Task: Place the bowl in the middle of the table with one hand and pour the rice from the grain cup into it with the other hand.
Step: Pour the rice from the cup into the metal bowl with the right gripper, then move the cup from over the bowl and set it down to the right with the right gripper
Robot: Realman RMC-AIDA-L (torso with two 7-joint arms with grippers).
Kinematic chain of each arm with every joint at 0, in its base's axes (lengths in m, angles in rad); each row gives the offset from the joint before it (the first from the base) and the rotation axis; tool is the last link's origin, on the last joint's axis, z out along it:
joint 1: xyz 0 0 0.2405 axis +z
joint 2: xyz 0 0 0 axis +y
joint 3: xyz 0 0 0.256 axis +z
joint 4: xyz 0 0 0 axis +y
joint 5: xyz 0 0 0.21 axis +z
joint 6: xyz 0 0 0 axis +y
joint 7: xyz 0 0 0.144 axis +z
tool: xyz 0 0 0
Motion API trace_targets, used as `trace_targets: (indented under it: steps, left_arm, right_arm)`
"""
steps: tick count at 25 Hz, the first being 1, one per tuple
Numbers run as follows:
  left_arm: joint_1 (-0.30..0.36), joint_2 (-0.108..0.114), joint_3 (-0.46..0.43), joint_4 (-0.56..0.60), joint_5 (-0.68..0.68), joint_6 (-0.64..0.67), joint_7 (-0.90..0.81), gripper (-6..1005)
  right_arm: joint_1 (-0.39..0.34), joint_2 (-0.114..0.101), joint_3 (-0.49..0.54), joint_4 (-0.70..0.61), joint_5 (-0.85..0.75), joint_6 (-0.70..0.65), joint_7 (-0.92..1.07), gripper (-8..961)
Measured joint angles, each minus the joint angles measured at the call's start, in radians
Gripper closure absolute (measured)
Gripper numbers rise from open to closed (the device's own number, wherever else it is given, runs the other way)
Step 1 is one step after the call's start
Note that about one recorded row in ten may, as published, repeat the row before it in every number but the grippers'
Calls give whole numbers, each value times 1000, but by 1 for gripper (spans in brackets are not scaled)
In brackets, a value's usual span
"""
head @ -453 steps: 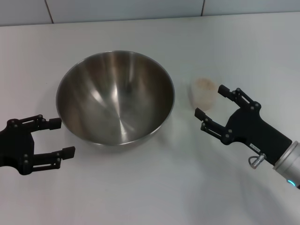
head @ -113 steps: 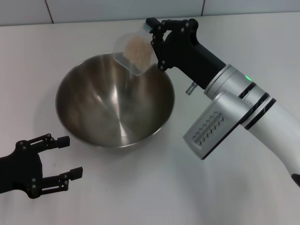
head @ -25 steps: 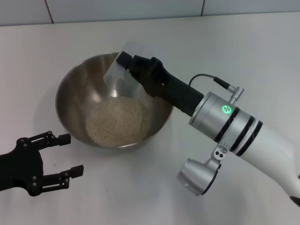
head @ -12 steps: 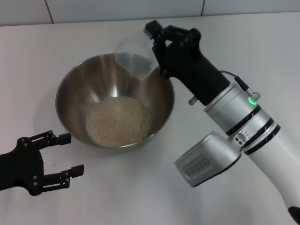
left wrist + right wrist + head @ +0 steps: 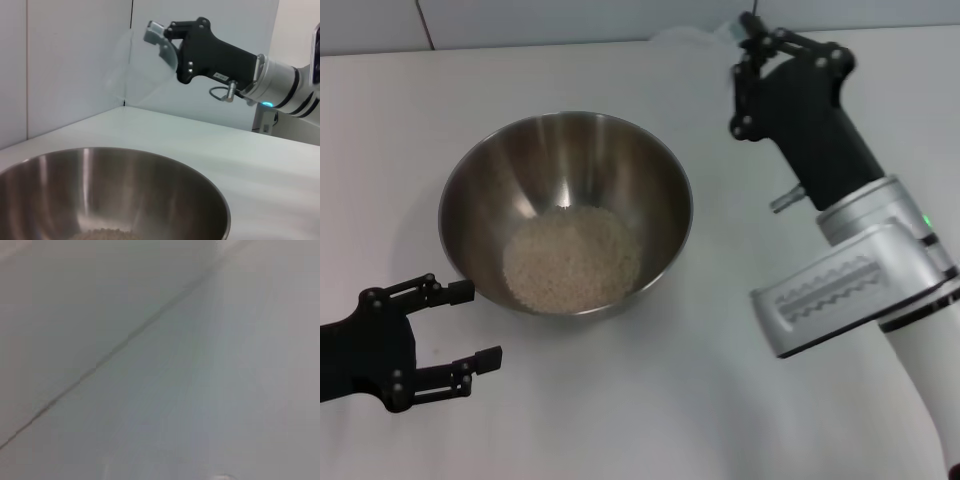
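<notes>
The steel bowl stands left of the table's middle, with a mound of rice in its bottom. My right gripper is raised near the back edge, to the right of the bowl and clear of it. It is shut on the clear grain cup, which looks empty and is tipped on its side. From the left wrist, the same cup shows high above the bowl's rim, held by the right gripper. My left gripper is open, low at the front left, just short of the bowl.
A tiled wall runs along the back of the table. The right arm's silver forearm slants over the table's right side. The right wrist view gives only bare table and a wall seam.
The right gripper has swung the cup up, back and to the right, off the bowl. The rice stays in the bowl. The left gripper has barely moved.
</notes>
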State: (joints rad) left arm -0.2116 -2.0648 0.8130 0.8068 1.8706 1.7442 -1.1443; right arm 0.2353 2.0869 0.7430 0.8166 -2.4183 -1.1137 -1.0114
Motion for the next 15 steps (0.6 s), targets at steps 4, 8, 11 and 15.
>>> trace_targets:
  steps: [4,8,11,15]
  left_arm:
    - [-4,0,0,0,0,0,0,188]
    - [-6,0,0,0,1,-1,0,188]
    - [-9,1,0,0,1,-2,0,188]
    - [-9,2,-2,0,2,-3,0,188]
  right_arm:
    - [-31,1,13,4,27,-7,78,942]
    - [-53,1,6,-2,110,-16,147,941]
    - [-74,-1,13,-5,153,-17,188,941]
    - [-102,-5,17,-28,200,-17,279,941]
